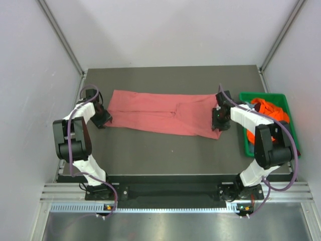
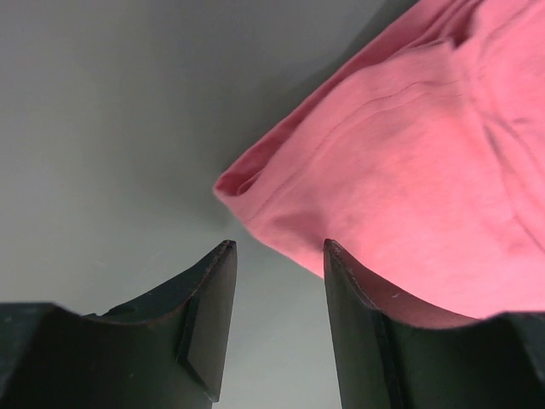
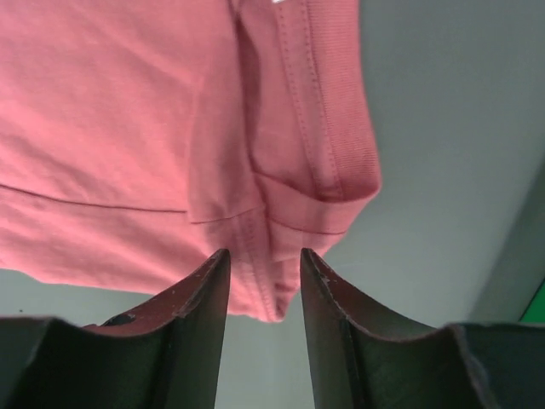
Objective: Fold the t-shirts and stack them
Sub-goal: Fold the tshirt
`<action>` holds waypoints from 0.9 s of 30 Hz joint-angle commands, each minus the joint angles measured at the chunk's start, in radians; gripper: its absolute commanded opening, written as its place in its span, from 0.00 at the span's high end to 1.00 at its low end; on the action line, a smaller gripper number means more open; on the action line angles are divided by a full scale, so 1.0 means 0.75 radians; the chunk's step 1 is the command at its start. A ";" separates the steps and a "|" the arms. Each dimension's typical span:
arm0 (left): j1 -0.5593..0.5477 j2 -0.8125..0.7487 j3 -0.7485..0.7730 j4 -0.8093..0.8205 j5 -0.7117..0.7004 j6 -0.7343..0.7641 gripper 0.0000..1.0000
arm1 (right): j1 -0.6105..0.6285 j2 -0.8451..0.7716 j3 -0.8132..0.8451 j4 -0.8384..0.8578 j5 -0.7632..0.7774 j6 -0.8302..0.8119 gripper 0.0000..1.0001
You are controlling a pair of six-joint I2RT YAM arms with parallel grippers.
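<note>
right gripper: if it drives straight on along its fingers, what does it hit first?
The salmon-pink t-shirt: its hemmed corner lies right ahead of the right gripper, in line with the gap between the open jaws. Depth is unclear; it may be nearly touching.

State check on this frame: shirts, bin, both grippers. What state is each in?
salmon-pink t-shirt: flat on the table, laid out as a long strip left to right, not gripped.
orange t-shirt: bunched up in the bin, unfolded.
green bin: upright at the table's right edge, holding the orange t-shirt.
left gripper: open, empty, at the pink shirt's left corner.
right gripper: open, at the shirt's right-end hem.
</note>
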 commanded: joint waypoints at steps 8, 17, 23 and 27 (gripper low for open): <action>0.001 0.052 -0.006 0.047 -0.078 -0.031 0.51 | -0.093 0.001 -0.074 0.144 -0.095 -0.077 0.82; 0.003 0.124 0.066 0.017 -0.123 0.001 0.89 | -0.118 -0.030 -0.070 0.115 -0.014 -0.040 1.00; 0.001 0.087 0.072 0.041 -0.058 -0.015 0.73 | -0.150 -0.164 -0.101 -0.032 0.038 0.479 0.69; 0.001 0.059 0.076 0.039 -0.039 -0.021 0.61 | -0.146 -0.340 -0.195 0.037 -0.061 0.714 0.69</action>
